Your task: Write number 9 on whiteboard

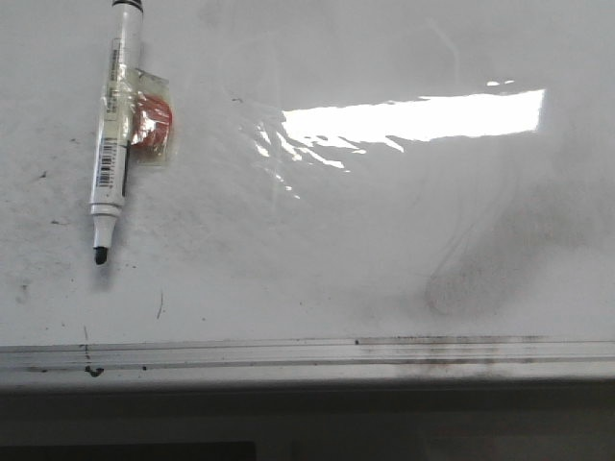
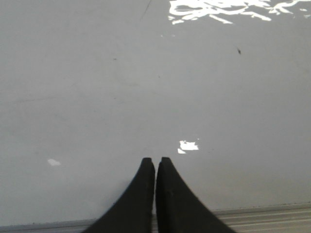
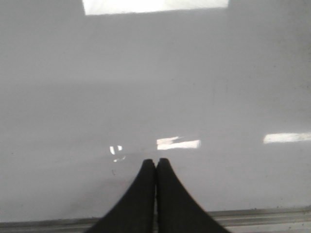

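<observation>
The whiteboard (image 1: 384,240) fills the front view, glossy white with grey erased-ink smudges. No number 9 shows on it. An uncapped white marker (image 1: 115,134) lies on the board at the far left, black tip toward the near edge, with an orange tag taped to its barrel. Neither gripper appears in the front view. In the left wrist view my left gripper (image 2: 155,161) is shut with nothing between its black fingers, over the whiteboard (image 2: 146,87). The right wrist view has my right gripper (image 3: 156,161) shut and empty over the whiteboard (image 3: 155,87).
A metal strip (image 1: 307,353) runs along the board's near edge; it also shows behind the fingers as the metal strip (image 2: 272,217) and the metal strip (image 3: 262,217). A bright light reflection (image 1: 413,117) lies across the board's middle. Small black specks dot the left side.
</observation>
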Action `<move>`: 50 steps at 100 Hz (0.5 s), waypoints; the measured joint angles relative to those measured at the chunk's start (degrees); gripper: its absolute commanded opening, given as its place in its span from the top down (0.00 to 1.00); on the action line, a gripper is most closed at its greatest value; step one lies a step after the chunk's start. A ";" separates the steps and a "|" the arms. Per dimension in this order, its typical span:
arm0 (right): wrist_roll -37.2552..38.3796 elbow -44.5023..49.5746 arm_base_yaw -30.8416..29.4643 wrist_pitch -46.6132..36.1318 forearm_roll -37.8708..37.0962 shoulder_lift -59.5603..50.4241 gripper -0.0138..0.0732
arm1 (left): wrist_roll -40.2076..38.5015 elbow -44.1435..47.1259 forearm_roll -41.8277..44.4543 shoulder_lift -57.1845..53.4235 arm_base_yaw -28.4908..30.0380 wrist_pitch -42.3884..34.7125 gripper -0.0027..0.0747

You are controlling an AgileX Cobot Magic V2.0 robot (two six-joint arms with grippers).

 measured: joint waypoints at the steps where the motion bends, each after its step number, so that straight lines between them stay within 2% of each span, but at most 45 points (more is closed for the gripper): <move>1: 0.00 0.00 0.00 0.00 0.00 0.00 0.92 | 0.00 0.00 0.00 0.00 0.00 0.00 0.99; 50: 0.00 0.00 0.00 0.00 0.00 0.00 0.92 | 0.00 0.00 0.92 0.00 0.00 0.00 0.99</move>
